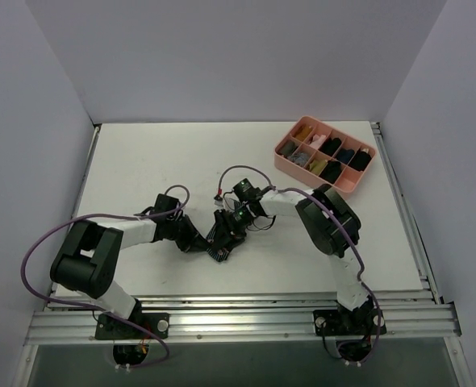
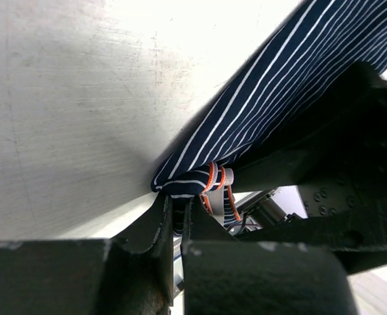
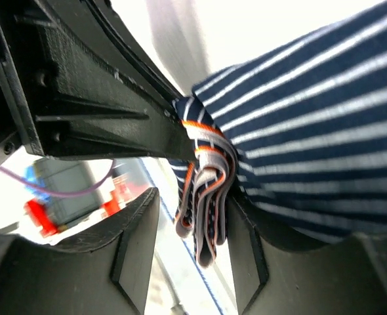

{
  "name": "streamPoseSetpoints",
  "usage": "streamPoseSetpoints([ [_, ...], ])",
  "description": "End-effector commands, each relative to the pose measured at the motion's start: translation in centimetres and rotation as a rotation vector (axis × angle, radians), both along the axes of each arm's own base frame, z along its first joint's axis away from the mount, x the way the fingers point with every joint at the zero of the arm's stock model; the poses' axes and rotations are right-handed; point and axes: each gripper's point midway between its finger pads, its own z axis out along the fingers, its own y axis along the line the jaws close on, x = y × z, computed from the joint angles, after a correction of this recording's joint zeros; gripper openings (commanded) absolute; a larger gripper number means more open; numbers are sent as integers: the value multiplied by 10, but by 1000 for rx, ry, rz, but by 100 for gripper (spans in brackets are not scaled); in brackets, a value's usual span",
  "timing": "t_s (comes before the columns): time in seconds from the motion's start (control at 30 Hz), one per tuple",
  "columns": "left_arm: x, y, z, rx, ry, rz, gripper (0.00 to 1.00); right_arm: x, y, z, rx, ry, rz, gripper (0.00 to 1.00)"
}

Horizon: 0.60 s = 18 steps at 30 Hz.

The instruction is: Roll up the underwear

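my left tool [image 2: 177,209] is clamped tight on a corner of the underwear [image 2: 279,98], which is bunched between both tools near the middle of the bench [image 1: 141,161]. my right tool [image 3: 193,220] has its jaws apart with the folded waistband edge dangling loose in the gap. pink tray [image 1: 325,156] sits at the far right corner

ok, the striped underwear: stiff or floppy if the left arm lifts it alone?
Likely floppy: the underwear drapes in a slack sheet from the left gripper, pinched shut on one edge. Its folded waistband hangs loose inside the open right gripper, so a roll would probably unfurl unless held. Thin cloth, so probably light.
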Motion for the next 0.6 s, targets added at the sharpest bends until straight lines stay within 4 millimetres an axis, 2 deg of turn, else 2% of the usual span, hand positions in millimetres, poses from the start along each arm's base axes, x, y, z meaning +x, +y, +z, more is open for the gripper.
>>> streamPoseSetpoints([
  [0.0,-6,22,-20,168,48,-14,2,14,-23,2,-162,-151,-24,41],
  [0.17,-5,24,-13,210,75,-44,2,36,-35,24,-265,-330,-73,42],
  [0.23,-3,23,-10,224,86,-50,2,47,-43,26,-351,-428,-101,43],
  [0.27,-4,22,-10,230,90,-55,2,44,-39,34,-361,-481,-100,43],
  [0.33,-3,22,-9,247,115,-57,2,50,-39,37,-419,-595,-133,44],
  [0.37,-4,22,-9,254,129,-61,2,37,-31,44,-416,-649,-116,44],
  [0.47,-6,22,-11,284,172,-74,2,30,-14,56,-412,-794,-152,46],
  [0.57,-9,24,-12,300,212,-78,2,29,-10,68,-418,-904,-179,48],
])
